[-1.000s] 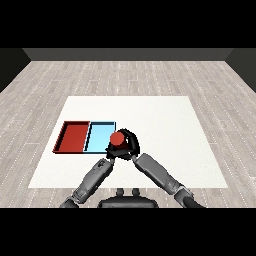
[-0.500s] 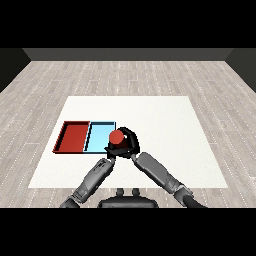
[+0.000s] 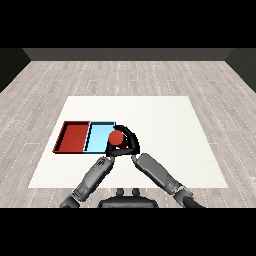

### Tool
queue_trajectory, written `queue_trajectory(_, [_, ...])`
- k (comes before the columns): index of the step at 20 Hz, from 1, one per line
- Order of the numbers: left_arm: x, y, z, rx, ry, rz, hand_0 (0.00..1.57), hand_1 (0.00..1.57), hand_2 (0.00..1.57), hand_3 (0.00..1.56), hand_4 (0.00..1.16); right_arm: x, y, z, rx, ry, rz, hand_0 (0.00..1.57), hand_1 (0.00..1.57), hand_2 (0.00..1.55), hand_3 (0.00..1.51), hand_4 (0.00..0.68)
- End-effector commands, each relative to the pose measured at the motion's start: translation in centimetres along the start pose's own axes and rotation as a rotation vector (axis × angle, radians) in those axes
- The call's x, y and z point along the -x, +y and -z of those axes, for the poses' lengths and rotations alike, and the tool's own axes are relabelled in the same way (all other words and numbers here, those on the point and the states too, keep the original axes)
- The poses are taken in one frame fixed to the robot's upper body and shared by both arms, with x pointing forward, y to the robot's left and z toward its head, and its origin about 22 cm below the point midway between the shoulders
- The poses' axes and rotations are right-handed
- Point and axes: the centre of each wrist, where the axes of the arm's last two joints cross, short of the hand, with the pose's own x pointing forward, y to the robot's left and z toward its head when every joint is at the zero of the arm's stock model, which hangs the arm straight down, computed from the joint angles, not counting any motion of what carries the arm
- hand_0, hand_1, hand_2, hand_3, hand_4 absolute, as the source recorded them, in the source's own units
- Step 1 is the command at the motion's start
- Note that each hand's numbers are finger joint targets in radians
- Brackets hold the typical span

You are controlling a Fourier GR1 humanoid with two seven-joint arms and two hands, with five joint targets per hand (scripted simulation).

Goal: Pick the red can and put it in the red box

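Head view: the right hand curls round the red can, its fingers opening, at the near right corner of the light blue tray. The left hand sits just below the can; I cannot tell whether its fingers are apart or together. The red tray lies beside the blue one, to the hand's left. To do this well, I judge the can should cross the blue tray high enough to clear both rims. The white table stands on a grey plank floor.
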Motion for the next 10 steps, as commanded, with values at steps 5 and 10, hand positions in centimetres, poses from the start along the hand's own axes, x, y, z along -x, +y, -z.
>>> queue_trajectory(5, [-1.4,-0.3,0.0,-0.017,-0.039,0.005,1.57,1.57,1.56,1.48,1.13,-1.3,-2.2,0.0,0.007,0.014,-0.017,0.0,0.0,0.0,0.0,0.0])
queue_trajectory(10, [-0.1,0.5,0.8,-0.033,0.012,-0.021,1.57,1.57,1.57,1.51,1.15,-0.8,-1.7,0.6,0.04,-0.034,-0.006,0.0,0.0,0.0,0.0,0.0])
